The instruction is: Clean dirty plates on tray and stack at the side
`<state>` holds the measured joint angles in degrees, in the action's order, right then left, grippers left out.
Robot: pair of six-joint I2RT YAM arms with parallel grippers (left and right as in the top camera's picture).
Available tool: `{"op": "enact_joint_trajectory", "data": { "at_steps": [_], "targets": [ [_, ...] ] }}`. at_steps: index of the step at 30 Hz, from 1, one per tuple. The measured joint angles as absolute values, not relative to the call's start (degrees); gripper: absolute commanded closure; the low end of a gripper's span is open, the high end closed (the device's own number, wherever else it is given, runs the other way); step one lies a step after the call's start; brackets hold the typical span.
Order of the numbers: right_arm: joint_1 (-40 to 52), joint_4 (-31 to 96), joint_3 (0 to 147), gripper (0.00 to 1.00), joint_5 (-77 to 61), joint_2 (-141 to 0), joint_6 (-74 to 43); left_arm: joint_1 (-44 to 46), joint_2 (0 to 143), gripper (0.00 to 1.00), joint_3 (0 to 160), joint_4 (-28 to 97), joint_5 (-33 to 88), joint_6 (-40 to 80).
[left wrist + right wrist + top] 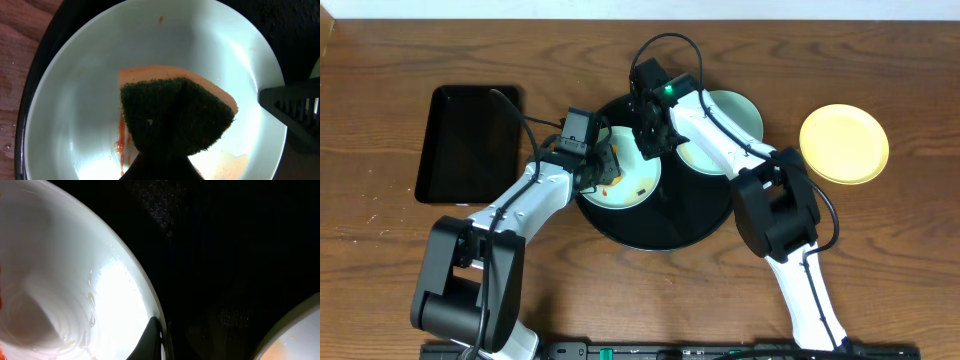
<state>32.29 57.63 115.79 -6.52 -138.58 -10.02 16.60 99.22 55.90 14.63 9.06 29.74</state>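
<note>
On the round black tray [670, 225] lie two mint plates. The left plate [635, 187] carries orange sauce streaks [121, 140]. My left gripper [603, 168] is shut on a green-and-orange sponge [177, 115] that presses on this plate [75, 100]. At the plate's far rim my right gripper [650, 142] is shut, one finger [152, 340] inside the rim [145, 287]. That finger also shows in the left wrist view as a black finger [295, 105]. The second mint plate [735, 115] sits behind the right arm. A yellow plate [844, 143] lies on the table to the right of the tray.
A rectangular black tray [470, 140] lies at the left on the wooden table [380, 220]. Both arms reach in from the front edge and meet over the round tray. The second plate's edge [295, 335] shows at the lower right of the right wrist view.
</note>
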Motion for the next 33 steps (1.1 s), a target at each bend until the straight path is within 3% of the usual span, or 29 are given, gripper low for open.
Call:
{"op": "enact_joint_trajectory", "data": {
  "at_steps": [12,17,24,33],
  "targets": [
    [32.29,57.65,115.79,0.99,-6.48,-138.58,-10.48,16.43,98.56,0.92,55.90,15.29,7.11,29.67],
    [32.29,57.65,115.79,0.99,-6.46,-138.58,-10.48,13.26,90.43,0.92,55.90,15.64,5.54,26.20],
    [32.32,57.65,115.79,0.99,-6.33,-138.58,-10.48,-2.39,78.59,0.92,55.99,14.98,2.42,21.54],
    [32.32,57.63,115.79,0.99,-6.28,-138.58,-10.48,-21.58,88.49,0.92,55.99,10.00,1.13,19.20]
  ]
}}
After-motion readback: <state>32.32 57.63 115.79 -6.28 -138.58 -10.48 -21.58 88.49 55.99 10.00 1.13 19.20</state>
